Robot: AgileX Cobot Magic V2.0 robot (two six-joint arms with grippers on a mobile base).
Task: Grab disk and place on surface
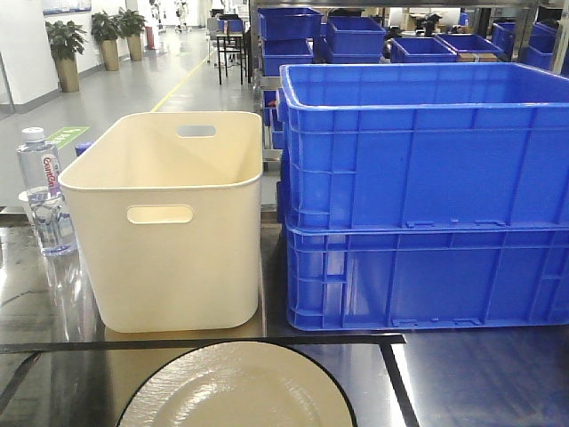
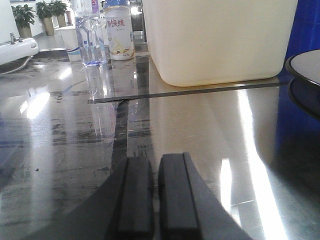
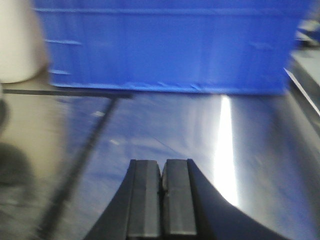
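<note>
Disk on surface, right of closed left hand; right hand closed too.

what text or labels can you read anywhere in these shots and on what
"Ganten", partly legible: red label of the water bottle.
Red Chinese characters on the white bottle: too blurred to quote.
Cream bin, blue crates, plate: no text.
</note>
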